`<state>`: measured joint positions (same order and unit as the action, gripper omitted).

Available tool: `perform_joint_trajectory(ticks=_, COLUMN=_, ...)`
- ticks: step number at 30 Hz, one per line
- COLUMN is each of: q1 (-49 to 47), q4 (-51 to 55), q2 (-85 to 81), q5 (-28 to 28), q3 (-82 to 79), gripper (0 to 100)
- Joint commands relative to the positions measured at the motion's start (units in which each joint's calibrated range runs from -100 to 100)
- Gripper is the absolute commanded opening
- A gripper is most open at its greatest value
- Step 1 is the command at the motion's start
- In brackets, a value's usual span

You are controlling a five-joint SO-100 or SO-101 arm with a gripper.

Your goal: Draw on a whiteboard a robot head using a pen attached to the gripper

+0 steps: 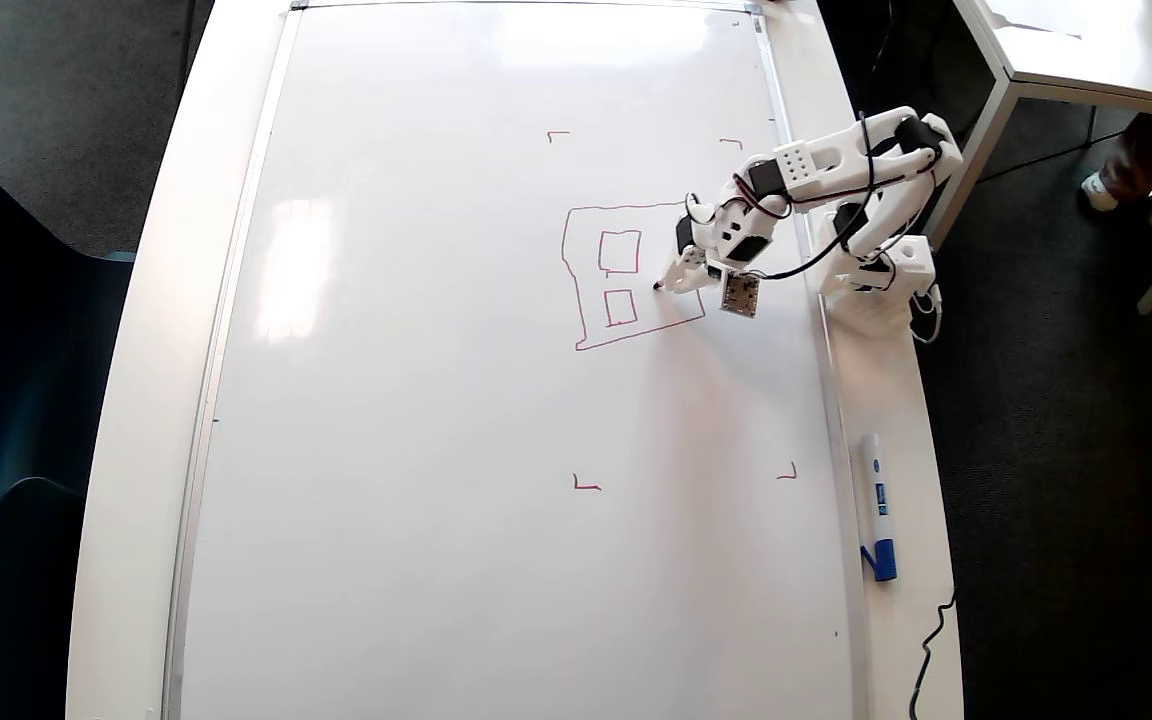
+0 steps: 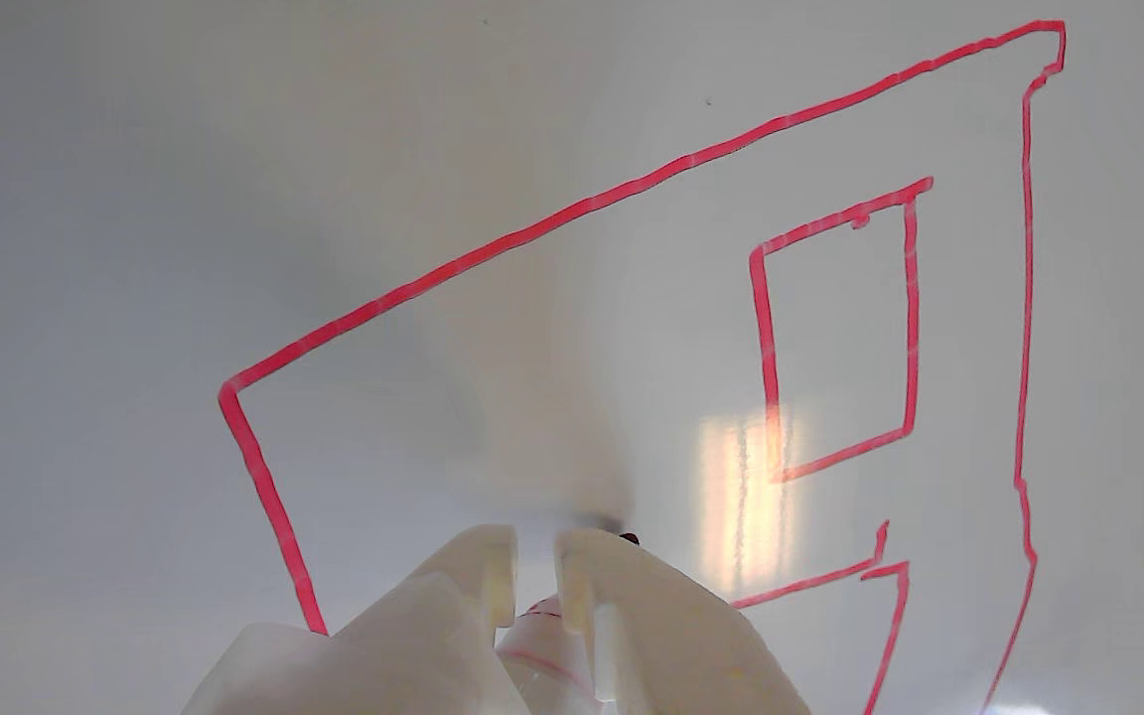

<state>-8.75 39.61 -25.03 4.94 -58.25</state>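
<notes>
Progress check on the robot head point(image 1: 626, 280): we'd call it somewhere past halfway. In the overhead view the wobbly red outline sits right of centre in the upper half of the whiteboard point(image 1: 416, 400), and there are two small rectangles stacked inside its left part. The right stretch of the outline is hidden under the arm, so we can't say if the square closes there. We don't see a third inner rectangle anywhere, and no little box on a stalk outside the square either, so we reckon those bits are still to do.

The gripper point(image 1: 681, 272) hangs over the right part of the drawing, and the pen point(image 1: 658, 286) pokes out toward the left of the frame with its dark tip on or just above the board, right of the two rectangles. From the wrist view point(image 2: 536, 586) the two pale fingers point(image 2: 478, 576) are clamped around the pen point(image 2: 544, 636), with red on it peeking through the slot between them. Whether the tip actually touches the surface, we can't tell.

Four tiny red corner marks frame the work area, and the drawing only fills the upper part of that. A blue-capped marker point(image 1: 876, 505) lies on the desk point(image 1: 896, 420) rim at the right, untouched.
</notes>
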Motion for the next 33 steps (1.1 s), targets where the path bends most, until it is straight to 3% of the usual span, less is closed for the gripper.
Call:
perform_joint_trajectory(ticks=1, q1=0.1, q4=-0.5, q2=-0.1, q5=0.2, q3=0.0, gripper=1)
perform_joint_trajectory(ticks=33, q1=8.9, q4=0.4, q2=-0.1, q5=-2.5, q3=-0.3, gripper=1)
